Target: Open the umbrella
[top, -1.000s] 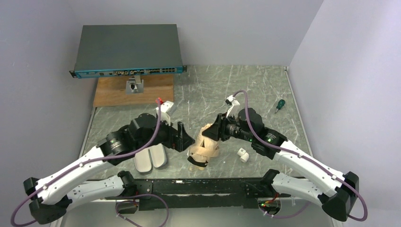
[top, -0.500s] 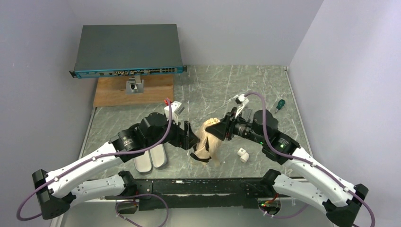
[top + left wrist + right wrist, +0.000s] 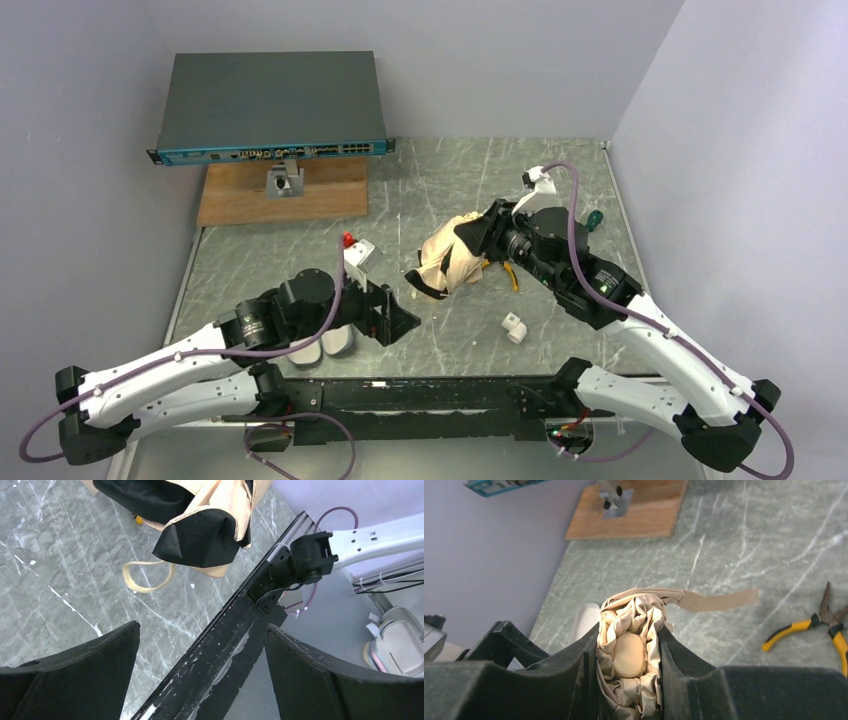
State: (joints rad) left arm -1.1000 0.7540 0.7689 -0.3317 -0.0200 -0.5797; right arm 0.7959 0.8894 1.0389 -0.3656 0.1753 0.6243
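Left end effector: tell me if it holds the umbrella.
No, the left end effector gapes empty; the umbrella is beyond it.

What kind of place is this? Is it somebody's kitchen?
Not a kitchen; most likely a robot lab or workshop. Two robot arms are bolted at the edge of the table, a network switch stands at the back, and pliers lie on the tabletop.

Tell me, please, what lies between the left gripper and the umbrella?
Nothing but bare tabletop: in the top view the left gripper stands apart from the umbrella, and the left wrist view shows only the umbrella's own tan loop there.
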